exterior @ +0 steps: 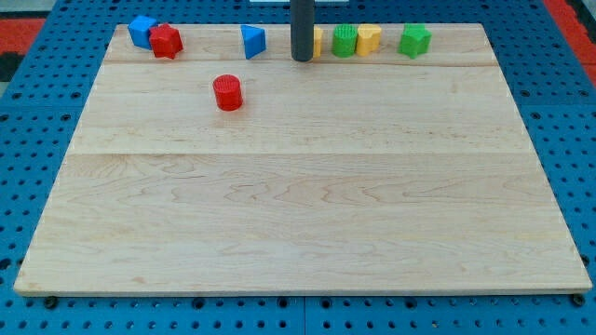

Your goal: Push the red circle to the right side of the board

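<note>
The rod's tip (302,59) is resting near the tabletop's (298,214) top edge, right of the red circle (227,93); no claw exists.

My wooden board (307,214) carries a red circle (227,93) at upper left. Along its top edge lie a blue block (142,30), red block (166,42), blue triangle (252,41), yellow block (318,41), green block (345,41), yellow block (370,39) and green block (414,40).
</note>
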Robot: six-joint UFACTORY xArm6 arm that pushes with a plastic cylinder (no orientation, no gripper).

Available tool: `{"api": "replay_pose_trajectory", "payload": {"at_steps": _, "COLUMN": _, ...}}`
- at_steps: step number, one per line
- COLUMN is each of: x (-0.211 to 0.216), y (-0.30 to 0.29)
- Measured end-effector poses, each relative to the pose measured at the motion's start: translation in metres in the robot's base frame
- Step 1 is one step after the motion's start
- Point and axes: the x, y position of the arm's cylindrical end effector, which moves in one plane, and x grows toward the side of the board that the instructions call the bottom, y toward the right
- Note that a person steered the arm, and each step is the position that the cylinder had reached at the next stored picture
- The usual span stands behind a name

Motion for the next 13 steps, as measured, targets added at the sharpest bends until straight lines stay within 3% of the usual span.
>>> {"api": "replay_pose_trajectory", "payload": {"at_steps": 2, "x": 0.017, "y": -0.021}}
{"api": "replay_pose_trajectory", "payload": {"at_steps": 4, "x": 0.037, "y": -0.114}}
{"api": "replay_pose_trajectory", "payload": {"at_steps": 5, "x": 0.072, "y": -0.134}}
{"api": "replay_pose_trajectory", "payload": {"at_steps": 7, "x": 0.093, "y": -0.051}}
{"api": "replay_pose_trajectory", "payload": {"at_steps": 9, "x": 0.143, "y": -0.03}}
{"api": "replay_pose_trajectory", "payload": {"at_steps": 11, "x": 0.137, "y": 0.039}}
{"api": "replay_pose_trajectory", "payload": {"at_steps": 12, "x": 0.12, "y": 0.013}}
{"api": "replay_pose_trajectory", "payload": {"at_steps": 13, "x": 0.12, "y": 0.031}}
